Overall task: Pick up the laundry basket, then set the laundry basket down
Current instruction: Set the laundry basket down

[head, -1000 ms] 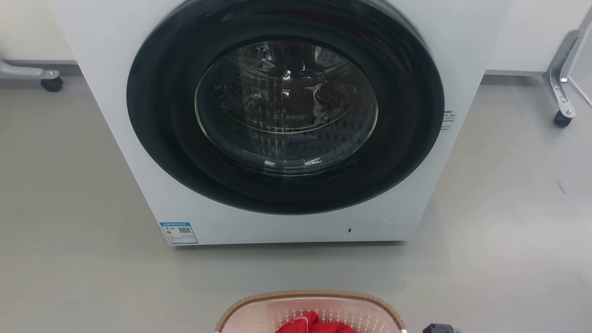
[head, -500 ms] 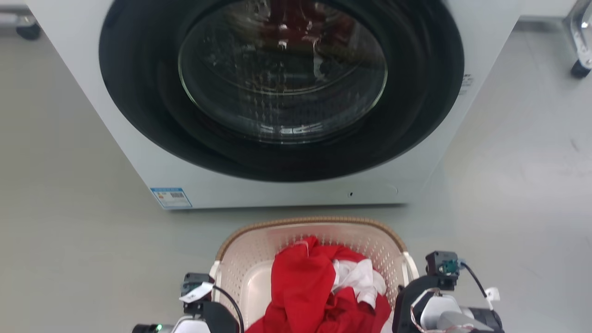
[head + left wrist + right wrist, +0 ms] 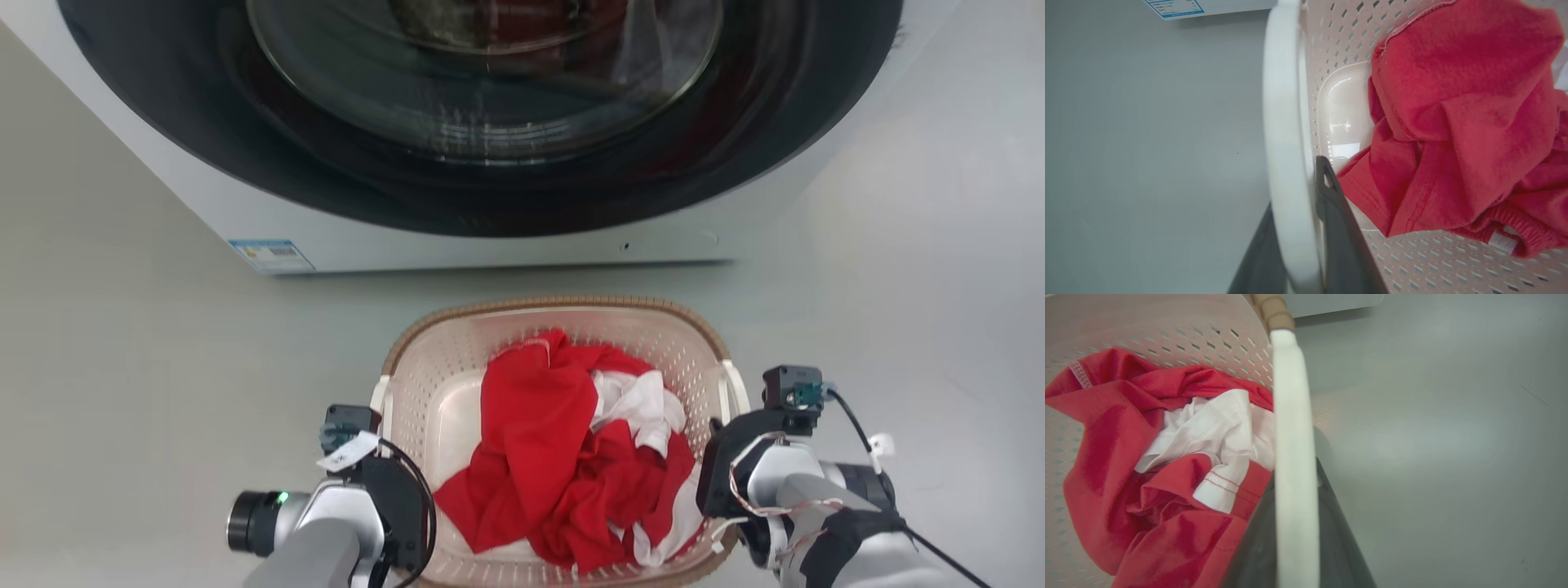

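My left gripper is clamped on the laundry basket's left handle, my right gripper on its right handle, with the basket between them over the floor. An uneven lift could spill the clothes. Its far rim is near the washer; there is open floor on both sides

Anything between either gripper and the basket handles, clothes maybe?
Nothing visible. The left gripper straddles the left handle of the laundry basket, and the right gripper straddles the right handle. The red and white clothes lie inside, clear of both handles.
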You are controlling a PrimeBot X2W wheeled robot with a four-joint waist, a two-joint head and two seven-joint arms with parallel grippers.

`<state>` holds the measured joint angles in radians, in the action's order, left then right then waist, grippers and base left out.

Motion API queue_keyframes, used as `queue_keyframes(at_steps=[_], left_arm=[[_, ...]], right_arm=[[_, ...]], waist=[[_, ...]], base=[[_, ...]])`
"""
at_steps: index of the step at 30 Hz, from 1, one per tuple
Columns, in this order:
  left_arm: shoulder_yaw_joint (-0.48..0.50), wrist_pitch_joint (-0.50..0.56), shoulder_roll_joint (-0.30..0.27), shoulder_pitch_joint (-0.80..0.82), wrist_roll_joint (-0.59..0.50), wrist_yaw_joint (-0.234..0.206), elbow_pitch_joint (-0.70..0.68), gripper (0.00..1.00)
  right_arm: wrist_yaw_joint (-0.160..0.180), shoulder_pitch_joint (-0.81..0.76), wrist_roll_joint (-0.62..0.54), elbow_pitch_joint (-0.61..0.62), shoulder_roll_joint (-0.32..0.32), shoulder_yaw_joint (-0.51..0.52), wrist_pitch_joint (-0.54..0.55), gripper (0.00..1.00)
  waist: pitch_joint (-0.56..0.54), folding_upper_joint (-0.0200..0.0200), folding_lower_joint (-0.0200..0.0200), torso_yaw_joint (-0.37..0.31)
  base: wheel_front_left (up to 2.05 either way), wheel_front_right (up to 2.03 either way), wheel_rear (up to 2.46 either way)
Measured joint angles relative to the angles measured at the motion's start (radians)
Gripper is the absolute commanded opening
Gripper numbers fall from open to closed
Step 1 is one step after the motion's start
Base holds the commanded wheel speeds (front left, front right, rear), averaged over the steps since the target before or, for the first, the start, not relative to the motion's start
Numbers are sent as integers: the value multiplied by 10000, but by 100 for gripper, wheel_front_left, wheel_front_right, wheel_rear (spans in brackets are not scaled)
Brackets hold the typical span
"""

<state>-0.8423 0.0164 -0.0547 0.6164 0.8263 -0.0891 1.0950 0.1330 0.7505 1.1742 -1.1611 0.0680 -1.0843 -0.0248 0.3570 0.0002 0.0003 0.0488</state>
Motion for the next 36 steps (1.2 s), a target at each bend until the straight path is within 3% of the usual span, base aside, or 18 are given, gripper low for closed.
queue_keyframes(at_steps=[25,36], left_arm=[[35,-522,-23,2477,-86,-169,-12,0],[59,-851,25,2983,-102,-167,295,0]], right_arm=[[-8,2616,-309,-443,81,182,-652,0],[-10,2943,-309,-487,73,207,-999,0]], waist=[[3679,0,-1,174],[4420,0,-2,278]], base=[[0,0,0],[0,0,0]])
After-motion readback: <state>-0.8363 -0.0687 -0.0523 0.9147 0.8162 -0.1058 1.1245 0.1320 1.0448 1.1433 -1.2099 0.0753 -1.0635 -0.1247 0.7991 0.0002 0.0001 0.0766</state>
